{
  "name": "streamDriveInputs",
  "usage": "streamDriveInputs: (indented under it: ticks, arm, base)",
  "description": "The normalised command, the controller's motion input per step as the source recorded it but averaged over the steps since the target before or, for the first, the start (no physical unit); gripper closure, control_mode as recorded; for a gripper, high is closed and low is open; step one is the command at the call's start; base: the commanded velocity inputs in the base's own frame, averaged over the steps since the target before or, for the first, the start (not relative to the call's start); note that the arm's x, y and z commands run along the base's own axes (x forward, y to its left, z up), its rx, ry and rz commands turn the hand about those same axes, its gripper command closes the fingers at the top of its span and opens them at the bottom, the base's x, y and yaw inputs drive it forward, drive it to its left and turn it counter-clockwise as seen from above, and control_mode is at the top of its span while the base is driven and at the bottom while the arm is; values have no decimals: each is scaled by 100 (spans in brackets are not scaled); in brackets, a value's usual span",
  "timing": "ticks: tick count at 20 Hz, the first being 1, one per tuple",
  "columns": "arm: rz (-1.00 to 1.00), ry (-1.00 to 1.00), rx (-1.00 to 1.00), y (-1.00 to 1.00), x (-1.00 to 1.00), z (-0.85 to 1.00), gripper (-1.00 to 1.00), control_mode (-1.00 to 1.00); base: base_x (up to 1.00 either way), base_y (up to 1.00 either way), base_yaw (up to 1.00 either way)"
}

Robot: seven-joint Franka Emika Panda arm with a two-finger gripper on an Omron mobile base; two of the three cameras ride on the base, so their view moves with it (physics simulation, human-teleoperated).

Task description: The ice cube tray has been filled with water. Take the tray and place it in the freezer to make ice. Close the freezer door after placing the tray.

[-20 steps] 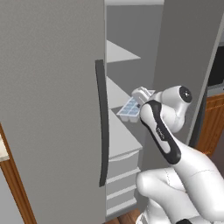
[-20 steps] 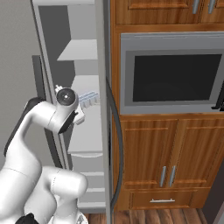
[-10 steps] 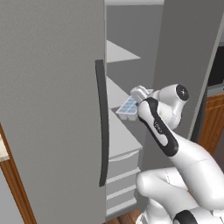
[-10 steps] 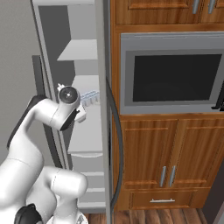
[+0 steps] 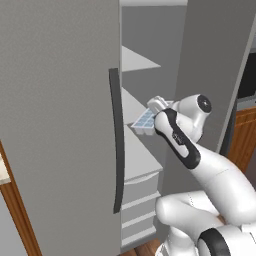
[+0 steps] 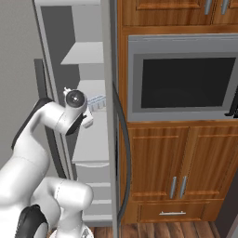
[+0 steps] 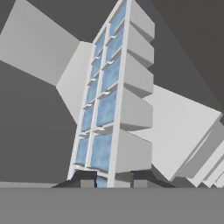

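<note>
Reaching from the left base view, the arm carries the ice cube tray [image 5: 145,121] past the open freezer door [image 5: 60,125] into the freezer [image 5: 150,75], the tray held level above a white shelf [image 5: 137,152], presumably so the water [image 5: 145,120] stays in its cells. Right base view: tray [image 6: 96,102] sits just inside the compartment, in air. Hand view: tool [image 7: 107,179] is clamped on the tray's near end, rows running away toward the shelves.

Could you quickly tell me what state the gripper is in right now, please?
Gripper: shut on the ice cube tray, gripping it by one end and holding it at the open freezer.
</note>
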Motion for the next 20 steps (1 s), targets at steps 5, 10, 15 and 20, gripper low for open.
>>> streamDriveInputs:
  ticks: [5,10,15,20]
  arm:
    - [0,-2,0,0,16,-5,100,-100]
    - [0,-2,0,0,9,-8,100,-100]
    - [0,-4,0,0,0,-7,100,-100]
    - [-4,0,0,3,0,0,100,-100]
  base:
    - [0,0,0]
    - [0,0,0]
    - [0,0,0]
    - [0,0,0]
